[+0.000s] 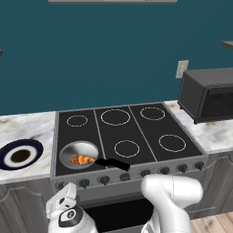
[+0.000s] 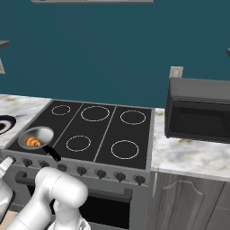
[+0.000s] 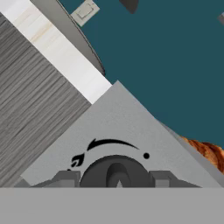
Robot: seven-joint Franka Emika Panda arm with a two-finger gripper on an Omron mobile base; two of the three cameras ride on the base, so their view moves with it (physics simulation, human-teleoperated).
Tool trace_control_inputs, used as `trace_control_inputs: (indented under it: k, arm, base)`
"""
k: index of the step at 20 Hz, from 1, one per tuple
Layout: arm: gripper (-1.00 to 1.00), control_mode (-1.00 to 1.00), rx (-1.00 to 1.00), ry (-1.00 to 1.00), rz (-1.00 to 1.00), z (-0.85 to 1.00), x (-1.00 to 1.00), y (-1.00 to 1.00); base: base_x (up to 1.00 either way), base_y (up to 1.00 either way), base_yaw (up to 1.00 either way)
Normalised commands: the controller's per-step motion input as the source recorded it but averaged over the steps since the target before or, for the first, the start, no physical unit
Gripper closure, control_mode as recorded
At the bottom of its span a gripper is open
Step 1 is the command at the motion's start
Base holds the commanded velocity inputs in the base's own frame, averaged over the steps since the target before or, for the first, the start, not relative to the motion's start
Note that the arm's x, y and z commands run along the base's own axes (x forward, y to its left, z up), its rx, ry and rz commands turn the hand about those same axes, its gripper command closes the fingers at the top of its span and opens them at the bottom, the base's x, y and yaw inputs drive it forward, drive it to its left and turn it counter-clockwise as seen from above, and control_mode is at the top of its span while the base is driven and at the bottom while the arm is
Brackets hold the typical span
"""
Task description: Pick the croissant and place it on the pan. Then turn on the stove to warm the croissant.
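Croissant (image 1: 81, 159) lies in the pan (image 1: 78, 150), which sits on the stove (image 1: 136, 132) at its front-left burner, about 8 o'clock on the cooktop, so I judge placing done and the knob step in hand. My hand (image 3: 116, 186) is tight against a dark knob (image 3: 114, 173) on the grey front panel, a tip (image 3: 65, 178) on either side, though I cannot tell whether they are pinching it. Next I would confirm contact on that knob, then rotate it.

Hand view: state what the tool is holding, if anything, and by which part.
The tool is around a dark stove knob, one finger each side at its rim. Whether they actually clamp it cannot be told. The croissant lies in the pan.
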Motion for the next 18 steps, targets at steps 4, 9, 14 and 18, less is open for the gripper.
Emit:
trace_control_inputs:
  k: [4,9,14,18]
  arm:
    - [1.00,-1.00,-0.27,0.00,0.05,0.06,-0.03,0.00]
    - [1.00,-1.00,-0.27,0.00,0.06,0.05,-0.03,0.03]
    - [1.00,-1.00,-0.27,0.00,0.07,0.01,0.00,0.07]
    - [1.00,-1.00,-0.24,0.00,0.07,0.00,0.00,0.08]
  base:
    - [0.00,0.00,0.00]
    - [0.00,0.00,0.00]
    - [0.00,0.00,0.00]
    - [0.00,0.00,0.00]
